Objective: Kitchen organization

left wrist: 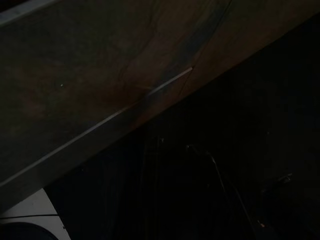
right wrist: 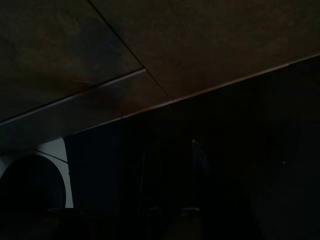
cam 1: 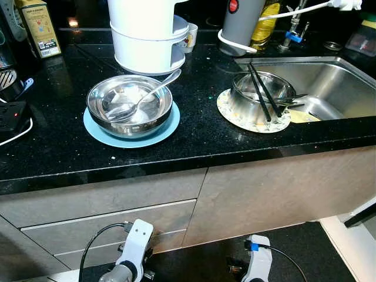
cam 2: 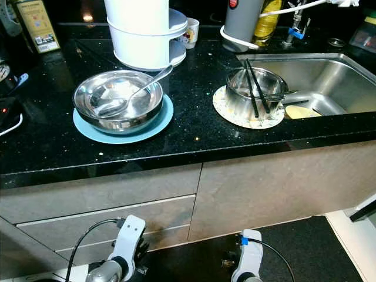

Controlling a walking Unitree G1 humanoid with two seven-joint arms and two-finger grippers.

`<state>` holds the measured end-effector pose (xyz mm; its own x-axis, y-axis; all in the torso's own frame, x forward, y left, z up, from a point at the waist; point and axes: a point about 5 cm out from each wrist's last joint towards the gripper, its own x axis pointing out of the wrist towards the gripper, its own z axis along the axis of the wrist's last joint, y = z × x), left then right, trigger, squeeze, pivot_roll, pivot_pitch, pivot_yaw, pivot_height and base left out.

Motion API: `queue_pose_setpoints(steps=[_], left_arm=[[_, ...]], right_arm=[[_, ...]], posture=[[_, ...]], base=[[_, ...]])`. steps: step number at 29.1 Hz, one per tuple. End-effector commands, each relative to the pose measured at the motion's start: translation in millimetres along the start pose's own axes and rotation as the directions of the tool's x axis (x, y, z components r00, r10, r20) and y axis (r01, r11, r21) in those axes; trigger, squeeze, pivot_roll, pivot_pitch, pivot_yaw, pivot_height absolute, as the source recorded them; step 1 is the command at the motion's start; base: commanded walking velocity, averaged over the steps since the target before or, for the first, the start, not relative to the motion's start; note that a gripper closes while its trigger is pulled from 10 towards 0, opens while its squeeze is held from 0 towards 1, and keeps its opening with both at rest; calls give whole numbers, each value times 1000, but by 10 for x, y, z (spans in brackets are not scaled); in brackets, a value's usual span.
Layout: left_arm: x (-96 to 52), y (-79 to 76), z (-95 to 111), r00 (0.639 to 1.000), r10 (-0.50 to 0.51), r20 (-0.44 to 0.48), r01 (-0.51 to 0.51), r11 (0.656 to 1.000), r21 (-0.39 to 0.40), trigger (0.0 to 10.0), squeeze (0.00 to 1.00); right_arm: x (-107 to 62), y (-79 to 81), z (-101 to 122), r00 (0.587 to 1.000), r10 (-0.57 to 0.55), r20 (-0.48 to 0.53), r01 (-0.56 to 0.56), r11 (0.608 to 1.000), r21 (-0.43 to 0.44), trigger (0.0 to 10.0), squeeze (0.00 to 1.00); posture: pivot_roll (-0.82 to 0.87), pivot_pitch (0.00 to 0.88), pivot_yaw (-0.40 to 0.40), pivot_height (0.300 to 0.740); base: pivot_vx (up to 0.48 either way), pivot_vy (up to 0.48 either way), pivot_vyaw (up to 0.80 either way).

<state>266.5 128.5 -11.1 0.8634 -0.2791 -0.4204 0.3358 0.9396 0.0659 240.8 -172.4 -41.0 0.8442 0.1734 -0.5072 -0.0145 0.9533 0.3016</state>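
I cannot tell either gripper's jaw state; both arms hang idle at the frame's bottom. Left of centre, a steel bowl [cam 1: 130, 104] with spoon [cam 1: 144, 96] sits stacked on a blue plate [cam 1: 94, 130], seemingly awaiting sorting.

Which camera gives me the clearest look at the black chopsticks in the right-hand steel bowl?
The left eye view: the chopsticks lie crossed over the small steel bowl, seen full length. The right eye view shows them much the same. Both wrist views are dark, facing cabinet fronts.
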Motion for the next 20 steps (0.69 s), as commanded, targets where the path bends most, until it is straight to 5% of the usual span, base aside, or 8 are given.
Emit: queue_pose_setpoints(steps=[1, 20], left_arm=[[-35, -51, -96, 999, -14, -37, 13, 1000, -9, 10000, 0], [-66, -36, -79, 1000, -8, -25, 8, 1000, -12, 10000, 0]], right_arm=[[-43, -34, -102, 999, -8, -46, 8, 1000, -8, 10000, 0], [-41, -24, -94, 999, 14, -47, -15, 1000, -25, 10000, 0]], posture=[[-66, 219, -80, 740], [-65, 219, -88, 740]], base=[[0, 0, 0], [0, 0, 0]])
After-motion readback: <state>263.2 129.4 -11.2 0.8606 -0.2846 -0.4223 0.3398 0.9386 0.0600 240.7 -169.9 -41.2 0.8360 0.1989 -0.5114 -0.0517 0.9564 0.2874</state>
